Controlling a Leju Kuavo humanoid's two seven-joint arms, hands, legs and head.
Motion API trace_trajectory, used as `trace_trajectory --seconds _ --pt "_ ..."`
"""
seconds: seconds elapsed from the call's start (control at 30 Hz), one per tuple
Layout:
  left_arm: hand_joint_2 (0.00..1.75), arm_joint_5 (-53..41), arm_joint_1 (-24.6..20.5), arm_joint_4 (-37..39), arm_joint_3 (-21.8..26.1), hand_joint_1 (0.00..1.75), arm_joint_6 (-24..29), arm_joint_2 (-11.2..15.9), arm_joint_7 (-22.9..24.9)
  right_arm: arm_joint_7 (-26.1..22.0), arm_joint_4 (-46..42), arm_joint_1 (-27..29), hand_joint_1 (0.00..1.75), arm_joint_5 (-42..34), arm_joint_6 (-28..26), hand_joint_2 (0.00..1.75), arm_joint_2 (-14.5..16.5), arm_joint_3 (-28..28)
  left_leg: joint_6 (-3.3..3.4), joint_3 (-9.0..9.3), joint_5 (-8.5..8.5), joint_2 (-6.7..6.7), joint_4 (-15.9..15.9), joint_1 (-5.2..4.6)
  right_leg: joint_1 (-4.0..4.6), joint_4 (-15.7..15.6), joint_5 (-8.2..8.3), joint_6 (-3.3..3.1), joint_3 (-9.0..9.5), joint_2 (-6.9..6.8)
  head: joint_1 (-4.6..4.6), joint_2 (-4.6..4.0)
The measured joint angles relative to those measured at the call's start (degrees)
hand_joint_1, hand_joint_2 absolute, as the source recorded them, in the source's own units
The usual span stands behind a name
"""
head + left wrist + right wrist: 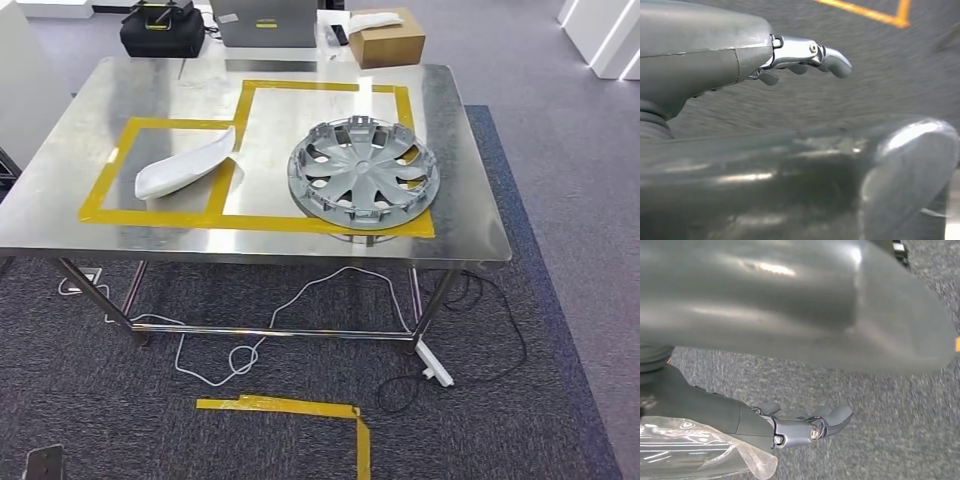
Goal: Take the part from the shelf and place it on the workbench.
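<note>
Carpet [317, 420]: grey, under the workbench, with yellow tape corner [302, 408] and white cable [249, 355]
Workbench [468, 200]: steel top with yellow taped frames
Hubcap [363, 172]: grey, on the workbench's right frame, overlapping the near tape
White part [185, 164]: curved, in the workbench's left frame
Left hand [806, 55]: fingers extended, holding nothing, above carpet
Right hand [810, 427]: fingers extended, empty, above carpet

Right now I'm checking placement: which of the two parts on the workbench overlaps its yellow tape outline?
The grey wheel cover crosses its box's near edge; the white curved panel only touches the tape between the two boxes.
</note>
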Motion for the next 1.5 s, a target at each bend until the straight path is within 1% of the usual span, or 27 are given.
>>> trace_trajectory --seconds 0.07,0.13,0.17,0.2,0.23,0.27,0.33,0.4,0.47,0.53,0.6,0.67,0.7,0.73,0.77,0.83,0.9,0.97,1.03,1.1,1.17,1.2,1.23,1.3,1.37,1.43,1.5 --pt "0.0 -3.9 -0.1 3.1 2.0 0.0 -0.9 -0.6 0.3 0.1 0.0 0.1 0.0 0.0 0.9 0.0 0.0 0.0 1.26 -1.23 1.05 0.38 -0.1 -0.04 -0.15 3.0 -3.85 0.48 -1.17 0.18 0.11 -0.01" --pt "0.0 -7.6 -0.2 5.8 3.9 0.0 -1.6 -1.0 0.3 0.2 0.0 0.0 0.0 0.0 1.8 0.0 0.0 -0.2 1.92 -2.8 2.31 0.61 0.0 -0.34 -0.15 9.7 -9.87 0.65 -2.83 0.25 0.19 -0.01" --pt "0.0 -8.8 -0.3 7.0 4.8 0.0 -1.8 -1.2 0.2 0.2 0.0 -0.1 0.0 0.1 2.2 0.0 0.0 -0.3 1.99 -3.72 2.99 0.7 0.1 -0.54 -0.11 13.2 -11.56 0.66 -3.3 0.25 0.19 -0.01" --pt "0.0 -9.8 -0.3 8.2 5.6 0.0 -1.8 -1.5 0.0 0.2 0.0 -0.1 0.0 0.1 2.4 0.0 0.0 -0.4 2.04 -4.64 3.67 0.8 0.2 -0.75 -0.06 15.6 -11.67 0.58 -3.15 0.25 0.18 -0.01" --pt "0.0 -10.3 -0.4 9.2 6.4 0.0 -1.9 -1.7 -0.2 0.2 0.0 -0.2 0.0 0.1 2.6 0.0 0.0 -0.5 2.06 -5.58 4.33 0.87 0.3 -0.95 0.0 16.2 -10.38 0.39 -2.13 0.25 0.18 -0.01" --pt "0.0 -10.7 -0.5 10.0 7.2 0.0 -1.9 -1.8 -0.4 0.2 0.0 -0.2 0.0 0.1 2.7 0.0 0.0 -0.6 2.06 -6.44 4.97 0.92 0.4 -1.14 0.08 14.8 -8.39 0.1 -0.17 0.25 0.18 -0.01" --pt "0.0 -11.6 -0.9 11.2 8.4 0.0 -2.3 -2.0 -0.6 0.2 0.0 -0.3 0.0 0.2 3.0 0.0 0.0 -0.8 1.94 -7.72 6.17 0.84 0.7 -1.51 0.43 6.7 -5.95 -0.72 6.33 0.25 0.18 -0.01" --pt "0.0 -12.5 -1.3 11.7 9.5 0.0 -3.0 -2.4 -0.5 0.2 -0.1 -0.5 0.0 0.2 3.3 0.0 0.0 -0.9 1.61 -8.54 7.33 0.72 1.0 -1.81 0.74 -2.0 -6.92 -1.32 11.93 0.26 0.16 0.0" --pt "0.0 -13.3 -1.6 11.9 10.4 0.0 -3.5 -2.7 -0.3 0.2 -0.2 -0.5 0.0 0.2 3.6 0.0 0.0 -0.9 1.08 -9.25 8.58 0.71 1.1 -1.83 0.89 -5.2 -7.53 -1.66 12.99 0.26 0.14 0.0" --pt "0.0 -13.6 -1.6 12.3 11.4 0.0 -3.7 -2.9 -0.4 0.3 -0.1 -0.4 0.0 0.2 3.8 0.0 0.0 -1.0 0.39 -10.17 7.74 0.46 1.9 -1.62 0.79 -5.2 -6.49 -2.3 11.63 0.07 0.08 -0.01" --pt "0.0 -13.7 -1.6 12.6 12.3 0.0 -3.8 -2.9 -0.5 0.3 -0.1 -0.4 0.0 0.2 3.9 0.0 0.0 -1.0 -0.31 -11.47 2.77 0.18 5.9 -1.33 0.62 -5.1 -5.18 -2.93 10.08 -0.18 -0.09 -0.01" --pt "0.0 -14.1 -1.8 13.1 13.0 0.0 -3.9 -2.9 -0.5 0.3 -0.1 -0.5 0.0 0.2 4.1 0.0 0.0 -1.2 -0.87 -12.62 -2.7 0.14 13.2 -1.04 0.67 -4.7 -3.99 -3.1 8.25 -0.38 -0.17 -0.01" --pt "0.0 -14.4 -2.0 13.3 13.3 0.0 -4.0 -2.9 -0.6 0.3 -0.1 -0.5 0.0 0.3 4.1 0.0 0.0 -1.2 -1.04 -12.67 -3.56 0.14 16.0 -0.92 0.68 -4.3 -3.49 -3.05 7.19 -0.51 -0.16 -0.01" --pt "0.0 -14.6 -2.1 13.5 13.6 0.0 -4.2 -2.9 -0.6 0.3 -0.1 -0.5 0.0 0.3 4.2 0.0 0.0 -1.3 -1.18 -12.1 -3.24 0.14 17.8 -0.79 0.68 -3.7 -2.98 -2.97 5.94 -0.63 -0.16 -0.01" --pt "0.0 -14.9 -2.2 13.8 13.9 0.0 -4.4 -2.9 -0.8 0.3 0.0 -0.5 0.0 0.4 4.4 0.0 0.0 -1.3 -1.22 -10.8 -1.65 0.14 17.5 -0.67 0.68 -3.1 -2.58 -2.86 4.85 -0.7 -0.16 -0.01" --pt "0.0 -15.7 -2.4 14.2 14.4 0.0 -4.9 -2.9 -1.3 0.3 0.0 -0.6 0.0 0.6 4.9 0.0 0.0 -1.4 -1.16 -5.98 1.36 0.11 11.8 -0.48 0.63 -1.7 -1.8 -2.5 2.78 -0.68 -0.16 -0.01" --pt "0.0 -16.6 -2.7 14.7 14.8 0.0 -5.3 -3.1 -1.8 0.1 0.0 -0.7 0.0 1.0 5.5 0.0 0.0 -1.7 -0.93 -0.98 0.9 -0.14 4.1 -0.52 0.75 -0.7 -1.01 -1.95 1.24 -0.65 -0.17 -0.01" --pt "0.0 -17.7 -3.1 15.3 15.4 0.0 -5.9 -3.2 -2.3 -0.4 0.1 -1.2 0.0 1.7 6.8 0.0 0.0 -2.4 -0.4 0.62 -0.29 -0.38 0.4 -0.75 0.88 -0.3 0.02 -1.37 0.38 -0.68 -0.11 -0.01" --pt "0.0 -18.6 -3.4 16.1 16.0 0.0 -6.7 -3.3 -2.9 -1.2 0.4 -1.9 0.0 2.6 8.3 0.0 0.0 -3.4 0.52 -0.21 0.35 -0.14 0.0 -0.8 0.81 -0.2 0.48 -0.68 -0.21 -0.54 -0.08 -0.01" --pt "0.0 -19.2 -3.6 16.8 16.5 0.0 -7.5 -3.3 -3.2 -2.0 0.9 -2.5 0.0 3.6 9.6 0.0 0.0 -4.5 1.63 -1.36 1.36 0.28 -0.1 -0.72 0.66 2.4 -2.56 -0.04 -1.49 -0.17 0.09 -0.01" --pt "0.0 -19.5 -3.8 17.4 16.8 0.0 -8.2 -3.3 -3.3 -2.7 1.4 -3.1 0.0 4.4 10.8 0.0 0.0 -5.3 2.33 -2.77 2.4 0.58 0.0 -0.89 0.52 9.5 -8.03 0.29 -3.63 0.1 0.28 -0.01" --pt "0.0 -19.7 -3.9 17.6 16.9 0.0 -8.4 -3.3 -3.3 -3.0 1.7 -3.5 0.0 4.7 11.2 0.0 0.0 -5.7 2.46 -3.53 2.96 0.69 0.1 -1.08 0.5 13.3 -9.91 0.33 -4.44 0.14 0.28 -0.01" --pt "0.0 -19.7 -4.0 17.9 17.1 0.0 -8.6 -3.3 -3.4 -3.2 2.0 -3.8 0.0 5.0 11.6 0.0 0.0 -6.0 2.54 -4.28 3.5 0.78 0.1 -1.29 0.51 15.7 -10.51 0.25 -4.56 0.16 0.28 -0.01" --pt "0.0 -19.8 -4.2 18.4 17.4 0.0 -8.7 -3.3 -3.5 -3.5 2.5 -4.3 0.0 5.7 12.1 0.0 0.0 -6.7 2.65 -5.65 4.53 0.78 0.2 -1.78 0.7 14.3 -8.23 -0.4 -1.69 0.23 0.27 -0.01" --pt "0.0 -19.7 -4.5 18.8 17.8 0.0 -8.9 -3.3 -3.5 -3.9 2.9 -4.8 0.0 6.6 12.8 0.0 0.0 -7.2 2.67 -6.6 5.42 0.6 0.3 -2.24 1.24 6.1 -5.46 -1.83 4.56 0.68 0.25 -0.01" --pt "0.0 -19.7 -4.7 19.0 18.4 0.0 -9.4 -3.3 -3.6 -4.5 3.4 -5.4 0.0 7.6 13.6 0.0 0.0 -7.6 2.39 -7.22 6.4 0.33 0.4 -2.48 1.66 -1.5 -5.23 -2.82 9.57 1.22 0.17 -0.01" --pt "0.0 -20.0 -4.7 19.0 19.0 0.0 -10.0 -3.3 -3.5 -5.1 4.2 -5.9 0.0 8.6 14.2 0.0 0.0 -8.2 1.89 -7.86 7.54 -0.06 0.4 -2.39 1.8 -4.1 -5.32 -2.97 10.45 1.17 0.17 -0.01"
